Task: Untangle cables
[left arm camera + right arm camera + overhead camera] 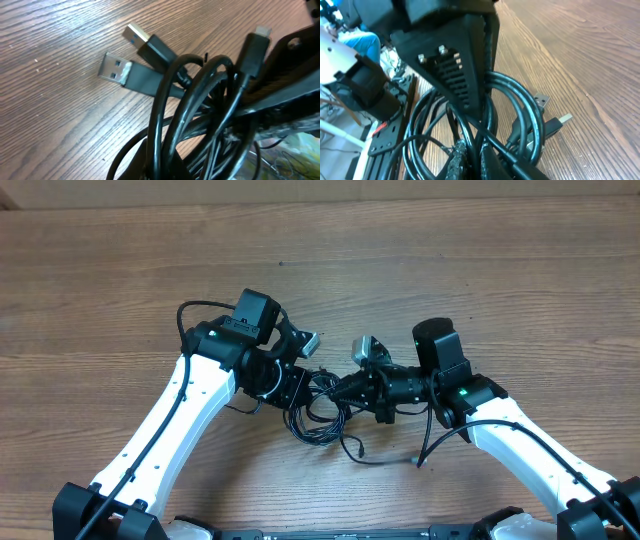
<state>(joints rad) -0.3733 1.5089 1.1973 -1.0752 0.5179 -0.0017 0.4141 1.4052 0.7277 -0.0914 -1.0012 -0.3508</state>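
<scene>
Left gripper (297, 387): closed, pinching the bundle's left side.
Right gripper (343, 390): closed on the bundle's right side.
Cables: thin black tangled cords (318, 420) between both grippers, loops hanging above the brown wooden table (450, 260).
Plugs: two silver-tipped USB ends (116, 69) above the wood just beyond the left gripper.

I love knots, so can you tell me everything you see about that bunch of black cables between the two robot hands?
The cables are thin, shiny black cords, rubbery-looking, looped over each other in one tangled bundle held above the wooden table. Two flat, silver-tipped USB plugs stick out side by side. One loose end trails out toward the robot. The left gripper and right gripper are shut on the bundle from opposite sides.
</scene>
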